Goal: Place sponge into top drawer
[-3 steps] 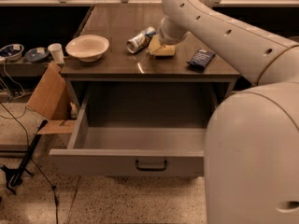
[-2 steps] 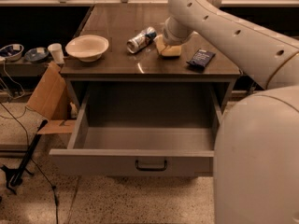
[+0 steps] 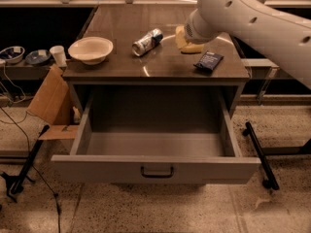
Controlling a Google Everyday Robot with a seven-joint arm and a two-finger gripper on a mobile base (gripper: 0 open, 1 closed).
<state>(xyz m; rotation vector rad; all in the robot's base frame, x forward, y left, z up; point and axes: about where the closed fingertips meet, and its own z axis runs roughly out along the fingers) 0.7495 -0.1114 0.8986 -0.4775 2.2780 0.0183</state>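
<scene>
The pale yellow sponge (image 3: 191, 47) is on the brown tabletop (image 3: 121, 28) at the back right, between the drink can and the dark blue packet. My gripper (image 3: 186, 35) is at the sponge's upper left end, mostly hidden behind my white wrist and arm. I cannot tell whether the sponge rests on the table or is slightly lifted. The top drawer (image 3: 97, 168) is pulled wide open below the tabletop. Its grey inside is empty, and its dark bar handle (image 3: 157, 172) is at the centre of the front panel.
A silver drink can (image 3: 147, 41) lies on its side mid-table. A cream bowl (image 3: 90, 49) sits at the left. The dark blue packet (image 3: 209, 61) lies near the right front edge. A cardboard box (image 3: 51, 98) leans left of the drawer, and a black stand leg (image 3: 257, 149) is on its right.
My arm and gripper have moved to the right over the tabletop. The sponge has shifted right with them, away from the can and toward the blue packet.
</scene>
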